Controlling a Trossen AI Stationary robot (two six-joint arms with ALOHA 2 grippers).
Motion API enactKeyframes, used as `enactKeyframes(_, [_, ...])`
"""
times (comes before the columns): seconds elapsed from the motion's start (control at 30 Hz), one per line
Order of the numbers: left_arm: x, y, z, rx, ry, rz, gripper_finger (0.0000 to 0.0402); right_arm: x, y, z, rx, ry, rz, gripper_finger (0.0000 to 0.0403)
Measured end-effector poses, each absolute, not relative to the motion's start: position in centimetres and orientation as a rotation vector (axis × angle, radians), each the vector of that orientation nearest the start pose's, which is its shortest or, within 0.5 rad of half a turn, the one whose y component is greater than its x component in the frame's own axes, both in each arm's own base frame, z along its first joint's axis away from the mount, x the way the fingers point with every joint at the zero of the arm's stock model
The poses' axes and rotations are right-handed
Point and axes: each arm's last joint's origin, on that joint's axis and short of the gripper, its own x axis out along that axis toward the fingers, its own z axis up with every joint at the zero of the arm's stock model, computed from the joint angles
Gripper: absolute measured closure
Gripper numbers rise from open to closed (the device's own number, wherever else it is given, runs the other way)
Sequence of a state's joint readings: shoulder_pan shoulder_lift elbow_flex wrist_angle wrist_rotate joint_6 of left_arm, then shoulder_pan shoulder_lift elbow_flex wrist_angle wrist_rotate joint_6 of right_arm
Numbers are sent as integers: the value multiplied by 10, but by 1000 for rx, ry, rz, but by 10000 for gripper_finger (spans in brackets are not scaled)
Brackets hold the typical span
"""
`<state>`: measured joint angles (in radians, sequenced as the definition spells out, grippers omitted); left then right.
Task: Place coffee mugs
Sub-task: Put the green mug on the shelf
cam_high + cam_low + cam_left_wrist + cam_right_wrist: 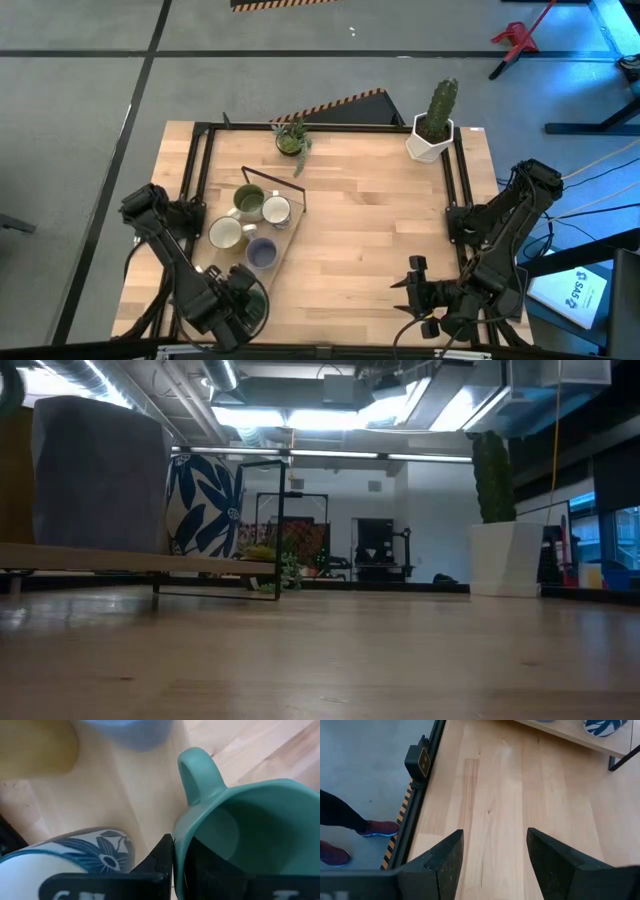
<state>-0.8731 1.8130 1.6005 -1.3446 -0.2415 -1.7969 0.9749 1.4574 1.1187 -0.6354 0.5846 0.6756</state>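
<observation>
A: Where is the left arm?
B: It bends down at the near end of the wooden tray (285,232), its left end effector (243,303) over a green mug (255,300) there. In the left wrist view one dark finger (161,857) sits outside the rim of that green mug (250,835), just beside its handle; the end effector is clamped on the mug wall.

A: And the other mugs?
B: On the tray itself: a white mug (225,234), a dark green one (249,201), a white mug with blue leaves (276,210) and a lavender mug (261,253), all close together, beyond the held mug.

A: The right arm?
B: It is folded well to the right of the tray, near the table's right edge. Its right end effector (415,297) hangs over bare wood, fingers (437,862) apart and holding nothing.

A: The surroundings?
B: A light wooden table (370,220) with a black frame. Beyond the tray stands a small potted plant (292,137); far right of it, a cactus in a white pot (433,125). Grey floor surrounds the table, and a person's red shoes (377,828) show on it.
</observation>
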Motion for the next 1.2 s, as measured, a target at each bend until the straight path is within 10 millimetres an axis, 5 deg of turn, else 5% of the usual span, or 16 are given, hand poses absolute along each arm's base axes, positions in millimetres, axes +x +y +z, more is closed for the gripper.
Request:
enactKeyframes(0.27, [215, -254, 248, -628, 1239, 737, 382, 177, 233, 265, -51, 763, 104, 198])
enactKeyframes(0.9, [209, -249, 253, -558, 1261, 722, 380, 176, 232, 264, -67, 776, 98, 198])
enactKeyframes(1.2, [209, -247, 254, -540, 1227, 737, 341, 176, 232, 264, -66, 775, 98, 198])
